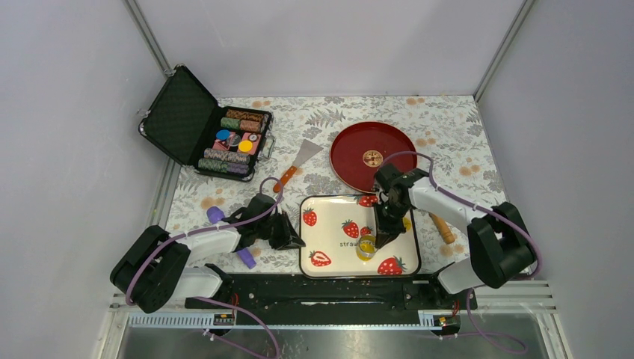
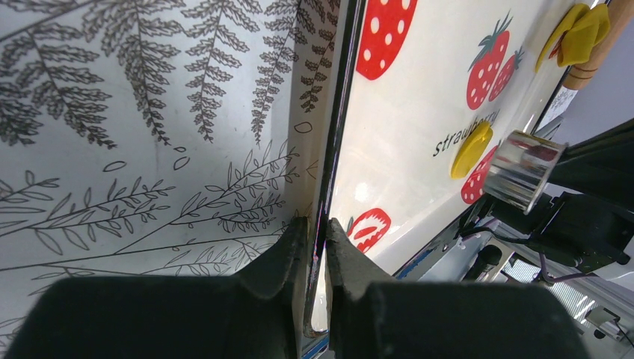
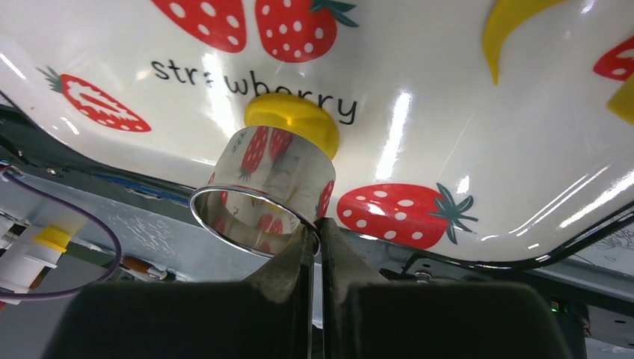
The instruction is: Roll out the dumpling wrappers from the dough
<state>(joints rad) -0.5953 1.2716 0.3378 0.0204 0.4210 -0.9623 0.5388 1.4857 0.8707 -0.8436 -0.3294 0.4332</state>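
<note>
Floral tabletop, front edge: my left gripper clamps the tray by its rim, likely steadying it. My right gripper pinches the cutter by its wall, tilted beside the wrapper.

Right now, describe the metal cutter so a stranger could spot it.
Start at the white strawberry-print tray, front and centre. Near its front edge, the right gripper pinches the rim of a shiny metal ring over a yellow dough disc; nothing else there is mirrored.
</note>
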